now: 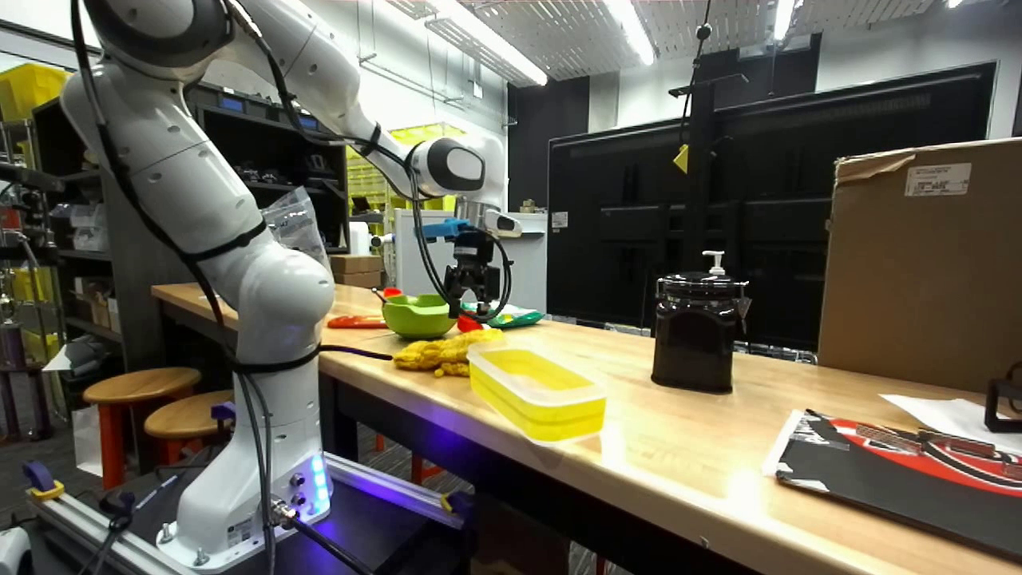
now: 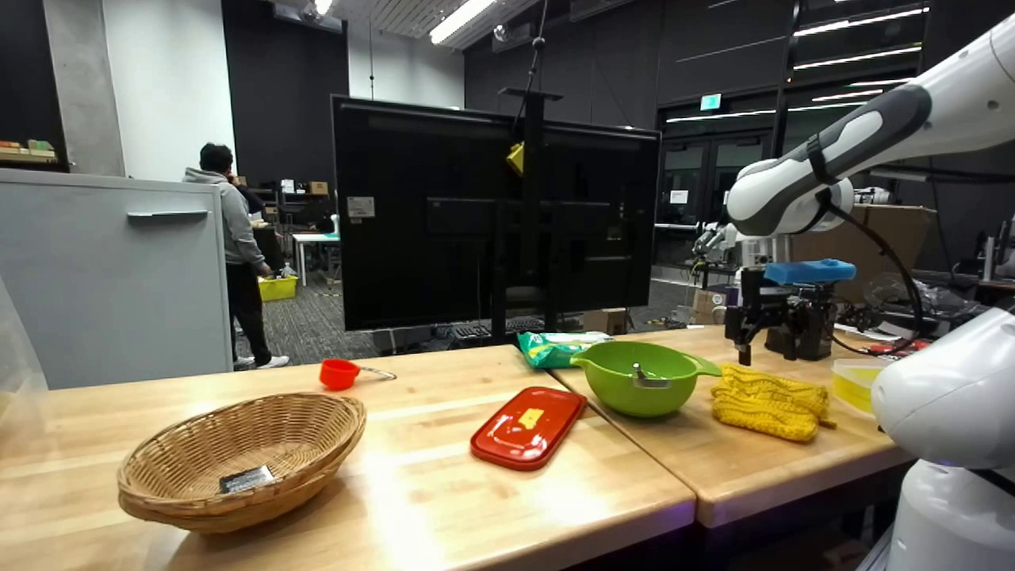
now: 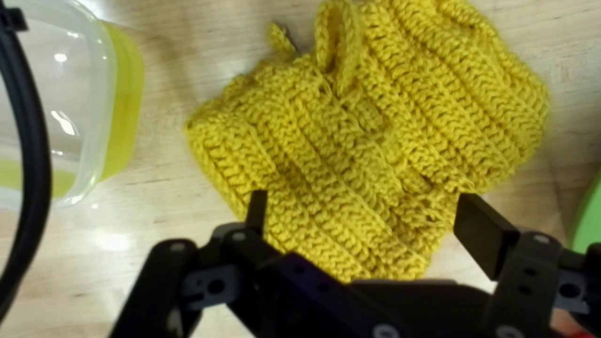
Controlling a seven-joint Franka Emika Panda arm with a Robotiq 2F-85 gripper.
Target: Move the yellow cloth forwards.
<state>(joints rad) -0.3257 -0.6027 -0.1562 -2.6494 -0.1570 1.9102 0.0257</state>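
The yellow cloth is a crumpled, knitted piece lying on the wooden table; it shows in both exterior views (image 1: 443,351) (image 2: 767,404) and fills the middle of the wrist view (image 3: 324,155). My gripper, seen in both exterior views (image 1: 469,303) (image 2: 766,349), is above the table near the cloth. In the wrist view the gripper (image 3: 364,218) is open, its two black fingers wide apart, with the near part of the cloth showing between them. Nothing is held. The gripper's body hides the lowest edge of the cloth in the wrist view.
A clear tub with yellow sides (image 1: 543,399) stands beside the cloth, and a green bowl (image 2: 646,381) on its opposite side. A red lid (image 2: 529,428), a green packet (image 2: 559,347), a wicker basket (image 2: 246,460) and a dark jar (image 1: 693,335) also stand on the table.
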